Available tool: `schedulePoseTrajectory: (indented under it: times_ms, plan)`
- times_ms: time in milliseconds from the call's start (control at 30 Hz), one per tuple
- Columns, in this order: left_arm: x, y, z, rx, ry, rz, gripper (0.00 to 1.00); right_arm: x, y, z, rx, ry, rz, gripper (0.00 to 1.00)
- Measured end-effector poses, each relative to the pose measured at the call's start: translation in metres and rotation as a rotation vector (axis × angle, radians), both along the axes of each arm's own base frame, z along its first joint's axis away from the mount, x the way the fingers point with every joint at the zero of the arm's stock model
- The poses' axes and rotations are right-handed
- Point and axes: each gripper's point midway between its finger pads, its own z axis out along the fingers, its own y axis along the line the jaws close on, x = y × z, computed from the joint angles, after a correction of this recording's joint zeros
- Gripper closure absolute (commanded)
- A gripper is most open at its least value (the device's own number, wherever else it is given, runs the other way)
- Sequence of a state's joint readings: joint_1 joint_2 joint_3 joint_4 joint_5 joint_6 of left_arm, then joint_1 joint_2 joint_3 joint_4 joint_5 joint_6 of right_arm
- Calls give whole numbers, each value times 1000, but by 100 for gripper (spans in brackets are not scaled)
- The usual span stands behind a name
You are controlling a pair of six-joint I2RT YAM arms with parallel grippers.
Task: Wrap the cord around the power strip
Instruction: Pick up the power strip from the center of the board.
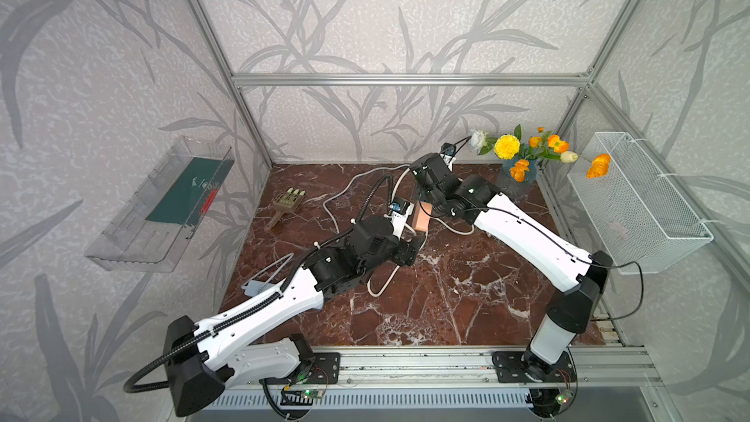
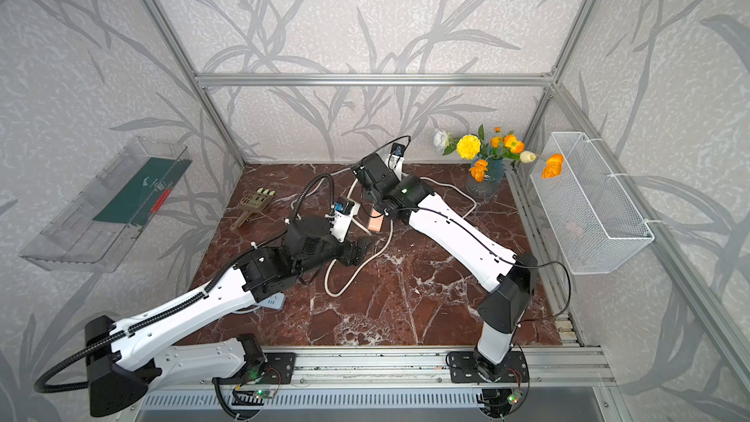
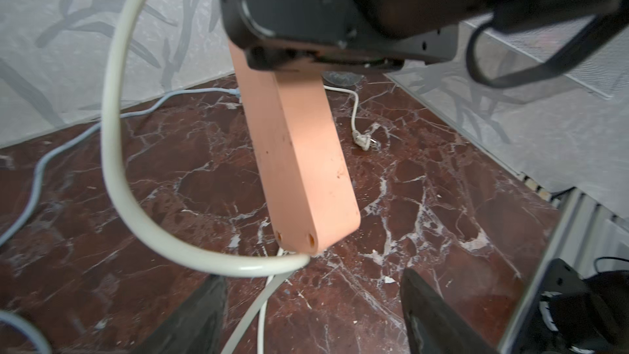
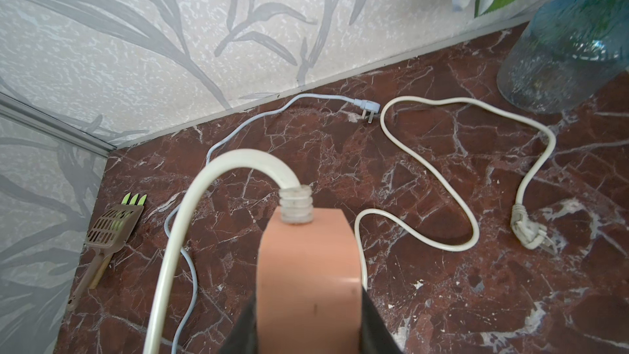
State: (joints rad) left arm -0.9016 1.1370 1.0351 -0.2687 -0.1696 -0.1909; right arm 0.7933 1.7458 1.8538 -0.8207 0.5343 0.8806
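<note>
Red marble tabletop (image 1: 466,298), leafy wallpaper behind, and the right gripper (image 4: 308,328) is clamped on the peach power strip (image 3: 303,165), holding it up off the surface. Its cream cord (image 3: 112,137) arcs out in a stiff loop, and the left gripper (image 3: 313,315) hovers beneath, jaws spread, nothing held. Danger: that springy loop could slip off the strip, or the trailing plug (image 4: 527,229) could snag near the vase (image 4: 561,63). A pale blue cable (image 4: 238,127) lies close by, easy to grab by mistake.
</note>
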Motion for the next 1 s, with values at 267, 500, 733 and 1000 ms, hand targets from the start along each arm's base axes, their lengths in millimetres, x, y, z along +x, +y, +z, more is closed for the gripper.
schedulePoseTrajectory:
  times_ms: [267,500,733,1000]
  plan:
    - [2,74,40,30,-112,152,16,-2,-26,-30,14,100,-51,86]
    - [0,2,9,35,11,-47,20,-6,-12,-33,100,145,-35,77]
    - [-5,-43,-45,130,98,-161,21,-10,-2,-36,174,186,-34,80]
    - [10,-27,-39,217,-123,-50,53,-16,7,-45,223,247,-26,77]
